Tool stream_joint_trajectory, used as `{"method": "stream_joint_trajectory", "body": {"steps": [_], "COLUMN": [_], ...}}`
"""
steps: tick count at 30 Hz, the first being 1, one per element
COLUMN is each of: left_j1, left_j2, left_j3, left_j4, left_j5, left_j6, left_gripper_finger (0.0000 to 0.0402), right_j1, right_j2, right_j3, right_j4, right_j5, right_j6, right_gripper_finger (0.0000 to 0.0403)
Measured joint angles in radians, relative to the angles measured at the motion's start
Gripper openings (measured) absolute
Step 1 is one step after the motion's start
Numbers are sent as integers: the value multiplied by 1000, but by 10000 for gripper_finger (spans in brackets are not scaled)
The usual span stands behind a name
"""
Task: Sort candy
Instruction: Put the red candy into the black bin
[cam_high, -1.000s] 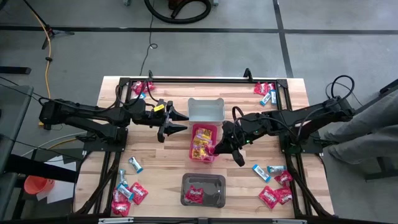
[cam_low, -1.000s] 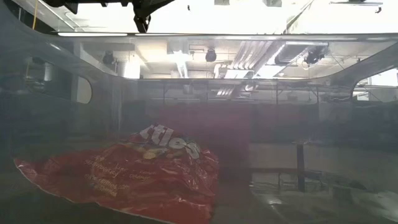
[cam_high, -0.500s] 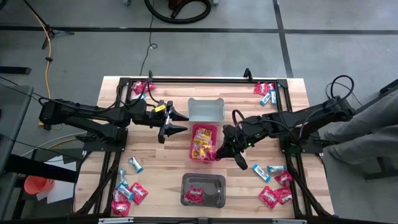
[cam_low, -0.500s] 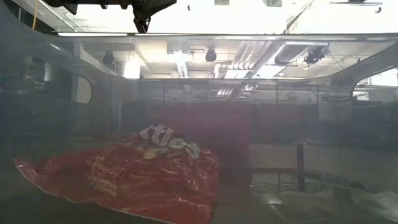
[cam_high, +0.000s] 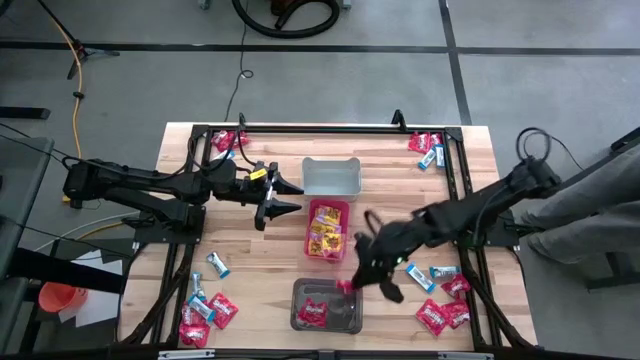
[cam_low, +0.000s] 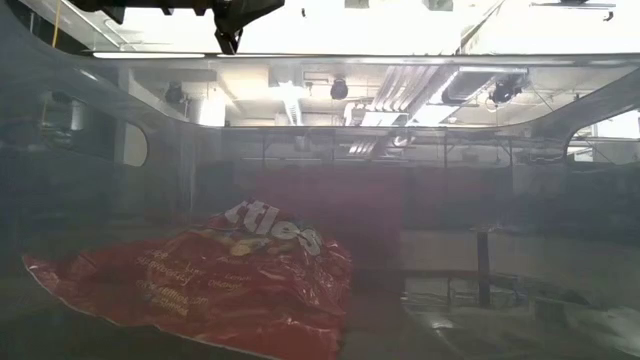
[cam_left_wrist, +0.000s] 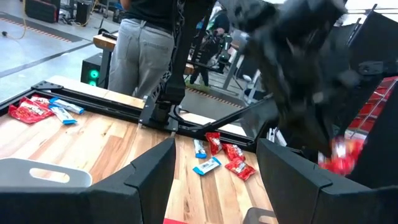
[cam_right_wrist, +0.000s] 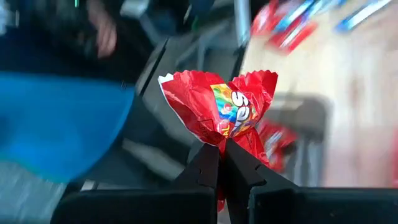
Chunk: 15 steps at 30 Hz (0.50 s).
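1. One pale wooden bench (cam_high: 270, 260) carries three bins in a row.
2. Dark rectangular bin (cam_high: 327, 305) sits nearest the front edge.
3. Right tool (cam_high: 352, 285) hangs over its rim, pinching a red wrapped candy packet (cam_right_wrist: 219, 110).
4. Left tool (cam_high: 287, 196), fingers spread, waits beside the pink bin (cam_high: 328, 229).

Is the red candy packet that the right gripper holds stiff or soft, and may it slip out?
Probably soft: the red packet crumples and fans out above the right gripper. Likely light, since a pinch at one edge carries it. It may slip, because the fingers grip only a thin fold of wrapper.
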Motion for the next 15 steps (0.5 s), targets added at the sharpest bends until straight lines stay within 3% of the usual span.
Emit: {"method": "stream_joint_trajectory", "body": {"steps": [5,10,15], "left_j1": [0,0,0], "left_j2": [0,0,0], "left_j3": [0,0,0], "left_j4": [-1,-1,-3], "left_j5": [0,0,0], "left_j6": [-3,-3,-3], "left_gripper_finger": [213,213,213], "right_j1": [2,1,2], "right_j2": [129,217,244], "right_j3": [0,0,0], "right_j4": [6,38,57], "right_j5": [-87,-96,-95], "right_j6": [-3,25,92], "right_gripper_finger": [0,3,38]}}
